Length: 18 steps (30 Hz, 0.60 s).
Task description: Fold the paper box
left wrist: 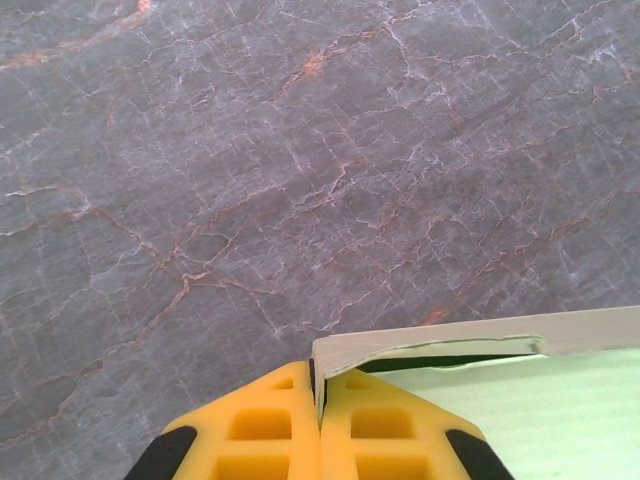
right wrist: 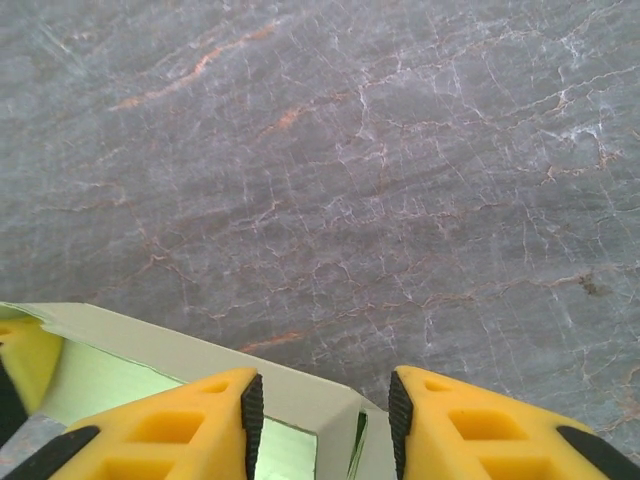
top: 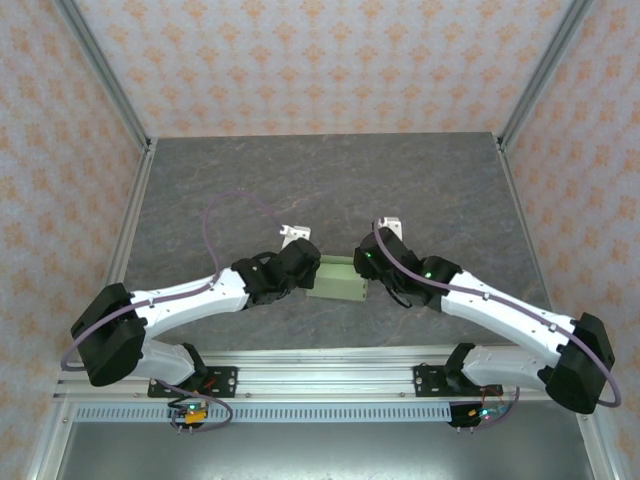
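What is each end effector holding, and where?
Left end effector pinches the paper box at the end of one thin side wall. Right end effector is open astride a box corner, gripping nothing.

From above, the paper box (top: 338,283), near the middle of the desk's (top: 330,180) near edge, is half buried. Both its ends vanish under the black wrists (top: 283,272), so the left jaws and right jaws are out of sight there. Its flaps are too small to read.

Left wrist view: the box (left wrist: 520,420) runs off the right and bottom edges, and the yellow fingers (left wrist: 265,430) are chopped off at the bottom.

Right wrist view: the box (right wrist: 150,345) is cut at the left and bottom edges. There's a yellow shape (right wrist: 25,355) at the left edge, and I cannot tell what it is. Whether the right jaws touch the card, I cannot tell either.
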{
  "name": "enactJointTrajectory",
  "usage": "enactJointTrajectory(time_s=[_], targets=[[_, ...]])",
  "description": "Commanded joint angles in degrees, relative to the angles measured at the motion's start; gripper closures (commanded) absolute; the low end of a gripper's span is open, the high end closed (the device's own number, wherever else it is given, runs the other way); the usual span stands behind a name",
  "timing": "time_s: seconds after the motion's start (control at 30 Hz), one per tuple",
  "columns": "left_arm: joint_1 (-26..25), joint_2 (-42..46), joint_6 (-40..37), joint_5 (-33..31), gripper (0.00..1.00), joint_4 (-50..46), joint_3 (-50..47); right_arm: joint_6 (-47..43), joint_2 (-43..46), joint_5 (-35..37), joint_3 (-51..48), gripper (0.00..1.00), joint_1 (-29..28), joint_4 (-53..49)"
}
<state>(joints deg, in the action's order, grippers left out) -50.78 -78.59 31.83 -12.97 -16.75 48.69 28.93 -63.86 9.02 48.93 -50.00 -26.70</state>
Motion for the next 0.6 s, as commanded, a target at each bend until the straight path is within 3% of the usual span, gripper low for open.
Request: enactJointTrajectory(time_s=[0.0, 0.13, 0.3, 0.57], targets=[[-1.1, 0.2, -0.9, -5.2, 0.96, -3.2, 1.3, 1.1, 1.7, 0.7, -1.4, 0.68, -0.3, 0.4], [-1.9, 0.1, -0.9, -7.0, 0.96, -3.2, 1.1, 2.6, 1.7, -0.1, -2.2, 0.73, -0.2, 0.5], [-2.1, 0.4, -0.5, -7.9, 0.96, -3.0, 0.4, 3.6, 2.1, -0.8, -3.0, 0.66, -0.2, -0.2], [-2.6, 1.2, 0.0, -8.5, 0.96, -2.1, -0.5, 5.5, 2.4, -5.1, -6.3, 0.67, -0.2, 3.6]])
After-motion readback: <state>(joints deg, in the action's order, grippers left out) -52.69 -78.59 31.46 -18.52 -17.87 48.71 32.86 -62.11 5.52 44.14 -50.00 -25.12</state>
